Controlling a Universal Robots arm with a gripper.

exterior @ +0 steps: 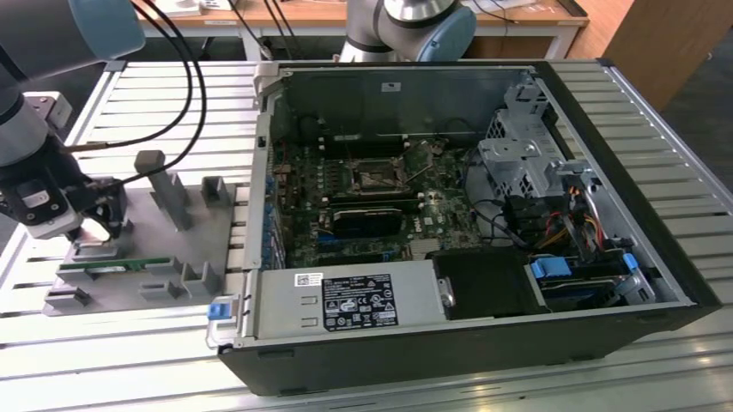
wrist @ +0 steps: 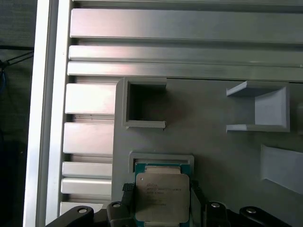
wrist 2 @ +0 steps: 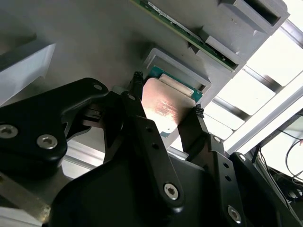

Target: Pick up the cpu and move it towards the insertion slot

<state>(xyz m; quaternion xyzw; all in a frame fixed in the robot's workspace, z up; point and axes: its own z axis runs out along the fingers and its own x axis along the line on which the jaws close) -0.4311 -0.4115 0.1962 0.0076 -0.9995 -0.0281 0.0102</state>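
The cpu (wrist: 162,196) is a thin square chip with a silvery face and a green edge. In both wrist views it sits between my black fingertips (wrist 2: 137,82), which press on its two opposite sides. My gripper (wrist 2: 166,97) is shut on it, at the framed recess (wrist: 163,160) of the grey tray; I cannot tell whether the chip is lifted off it. In the exterior view my gripper (exterior: 103,225) hangs over the tray (exterior: 137,292) at the exterior view's left. The insertion slot (exterior: 376,178) is a dark square socket on the green board inside the open computer case.
A long green memory stick (exterior: 115,264) lies in the tray close to my gripper. Grey upright posts (exterior: 172,193) rise from the tray. The case wall (exterior: 261,172) stands between tray and board. Cables (exterior: 184,94) trail from the arm over the slatted table.
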